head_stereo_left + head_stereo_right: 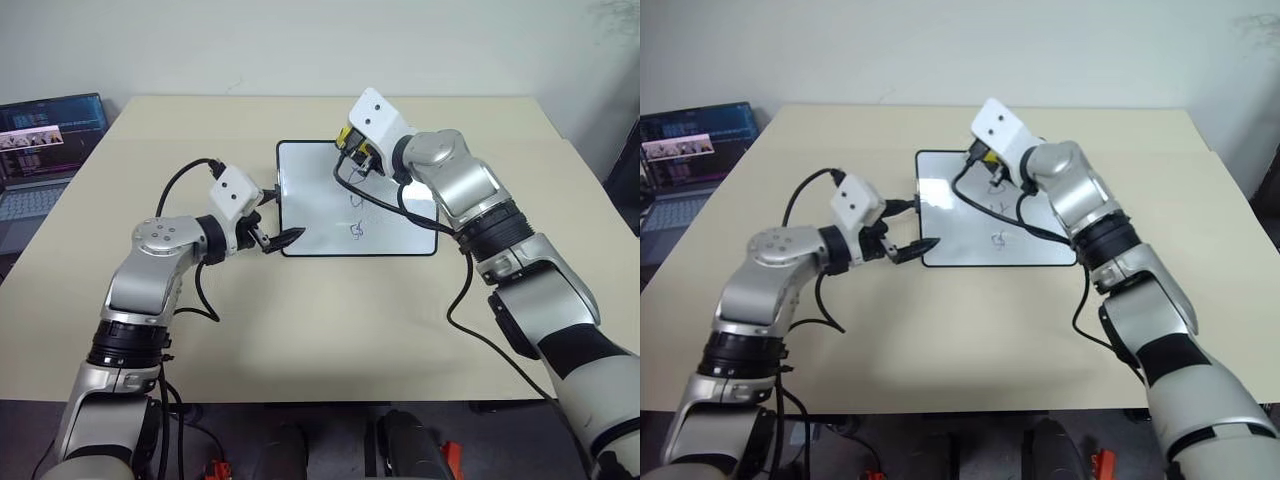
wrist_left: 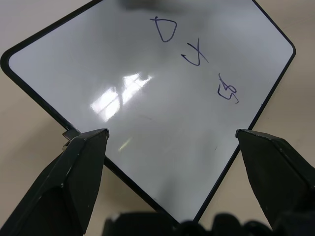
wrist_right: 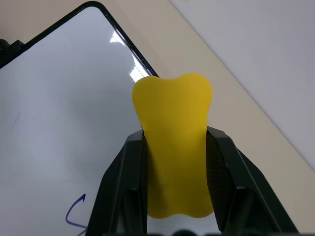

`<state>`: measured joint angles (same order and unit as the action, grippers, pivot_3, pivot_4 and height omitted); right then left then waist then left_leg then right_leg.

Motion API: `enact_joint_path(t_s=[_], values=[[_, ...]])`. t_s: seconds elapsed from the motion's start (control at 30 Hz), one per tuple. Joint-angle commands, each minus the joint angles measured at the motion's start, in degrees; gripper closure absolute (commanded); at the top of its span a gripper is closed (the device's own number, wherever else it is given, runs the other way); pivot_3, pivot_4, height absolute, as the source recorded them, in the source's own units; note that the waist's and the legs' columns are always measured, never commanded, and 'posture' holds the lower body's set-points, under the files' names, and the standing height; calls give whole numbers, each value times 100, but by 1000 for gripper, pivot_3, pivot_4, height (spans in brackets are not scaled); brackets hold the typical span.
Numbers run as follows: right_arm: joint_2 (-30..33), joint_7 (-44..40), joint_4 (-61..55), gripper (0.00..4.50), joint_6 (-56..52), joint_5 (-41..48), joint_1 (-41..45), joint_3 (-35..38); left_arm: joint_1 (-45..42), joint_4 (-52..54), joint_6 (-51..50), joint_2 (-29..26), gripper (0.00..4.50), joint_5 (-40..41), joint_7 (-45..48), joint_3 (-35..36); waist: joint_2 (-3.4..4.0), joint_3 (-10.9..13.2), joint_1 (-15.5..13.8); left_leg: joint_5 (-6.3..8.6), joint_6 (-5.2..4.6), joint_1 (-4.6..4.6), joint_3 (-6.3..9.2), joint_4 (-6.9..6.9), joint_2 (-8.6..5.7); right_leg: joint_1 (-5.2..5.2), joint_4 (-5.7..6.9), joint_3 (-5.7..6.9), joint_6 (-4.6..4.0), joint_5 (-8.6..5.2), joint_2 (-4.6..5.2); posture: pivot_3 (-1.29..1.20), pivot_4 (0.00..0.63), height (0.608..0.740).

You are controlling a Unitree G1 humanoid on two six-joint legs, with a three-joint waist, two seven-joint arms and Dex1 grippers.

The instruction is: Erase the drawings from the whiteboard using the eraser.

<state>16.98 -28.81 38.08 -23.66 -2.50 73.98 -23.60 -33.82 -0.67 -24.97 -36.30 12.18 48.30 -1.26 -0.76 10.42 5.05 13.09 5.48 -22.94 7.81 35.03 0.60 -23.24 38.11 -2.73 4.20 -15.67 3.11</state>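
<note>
Left pincer [image 1: 283,240] stands wide apart with nothing between its fingers, hovering at the near left edge of the whiteboard [image 1: 310,195]; from its wrist view the two black fingers straddle the board's near corner without visibly gripping the frame. Whether either tip touches the frame cannot be told. It appears placed to brace the board rather than to work on it.

On the desk [image 1: 300,320], the whiteboard lies flat near the centre, its black frame intact. The drawings [image 2: 197,61] run in a column toward the board's right half: a loop, a "4"-like mark and a "$"-like squiggle, all unerased.

Right pincer [image 3: 174,147] is clamped narrowly on the eraser [image 3: 173,147], the yellow block pinched at its waist with its far end projecting beyond the fingertips. It hangs over the far edge of the board, near the top of the column, and the eraser does not appear to be in contact with the surface.

Assessment: the eraser is in hand and brought over the board; wiping has not begun. The next move calls for lowering the eraser flat onto the surface at the loop, then drawing it down the column with steady pressure while the board is kept from sliding. A laptop [image 1: 45,150] sits at the far left, well apart.
</note>
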Motion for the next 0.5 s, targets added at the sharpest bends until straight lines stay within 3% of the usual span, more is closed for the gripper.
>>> enact_joint_path(t_s=[0.03,0.5], values=[[-69,-25,74,3272,806,-199,222,228,22,345,-63,-99,0,106,11,147,0,0,2,0,0,0,0,0,0,0,0,0,0,0,0,0,150,740],[-500,-34,1184,3272,1325,-616,618,430,116,568,-208,-96,0,103,32,73,1,1,12,-2,3,2,-1,0,0,0,4,-2,-1,0,0,0,150,740]])
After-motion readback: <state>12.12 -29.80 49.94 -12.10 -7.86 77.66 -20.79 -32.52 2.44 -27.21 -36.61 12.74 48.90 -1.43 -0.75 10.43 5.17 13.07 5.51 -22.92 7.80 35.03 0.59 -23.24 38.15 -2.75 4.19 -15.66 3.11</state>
